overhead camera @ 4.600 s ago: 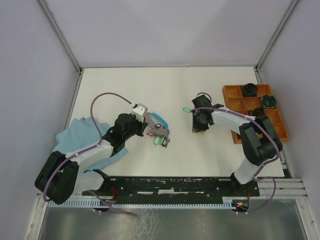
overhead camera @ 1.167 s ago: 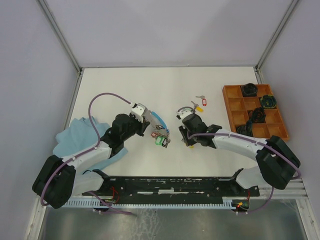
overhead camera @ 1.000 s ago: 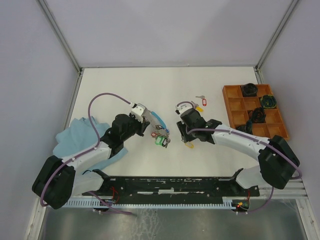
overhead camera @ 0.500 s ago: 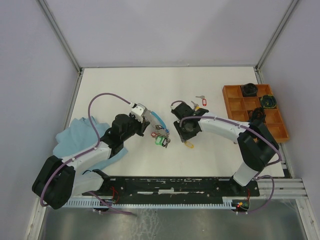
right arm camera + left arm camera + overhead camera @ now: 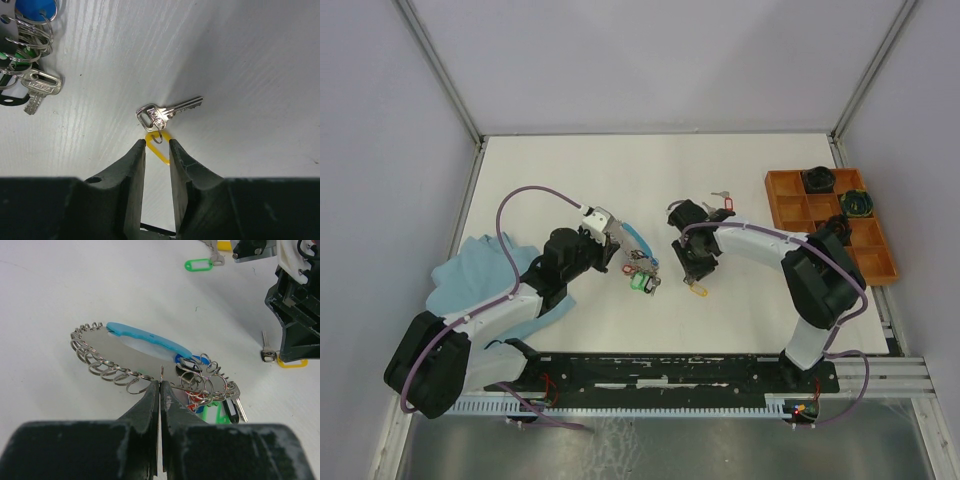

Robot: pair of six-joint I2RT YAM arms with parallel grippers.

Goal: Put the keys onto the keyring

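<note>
My left gripper (image 5: 619, 258) (image 5: 160, 385) is shut on the thin wire of the keyring (image 5: 107, 347), a grey plate with a blue handle (image 5: 638, 240) (image 5: 150, 337) and many small rings. Several keys (image 5: 642, 279) (image 5: 212, 397) hang bunched on it, also in the right wrist view's top left corner (image 5: 30, 82). A loose key with a yellow tag (image 5: 698, 291) (image 5: 167, 112) lies on the table. My right gripper (image 5: 694, 279) (image 5: 156, 144) stands over it, narrowly open, fingertips either side of the yellow tag's end (image 5: 159, 150).
A red-tagged key (image 5: 722, 207) lies beyond the right gripper, and a green-tagged key (image 5: 197, 264) shows in the left wrist view. An orange compartment tray (image 5: 790, 215) with dark coiled bundles stands at the right. A blue cloth (image 5: 480, 275) lies under the left arm.
The right arm has swung its elbow leftward and turned the wrist, with its fingers now set around the yellow tag and slightly narrower. The left gripper and keyring have not moved.
</note>
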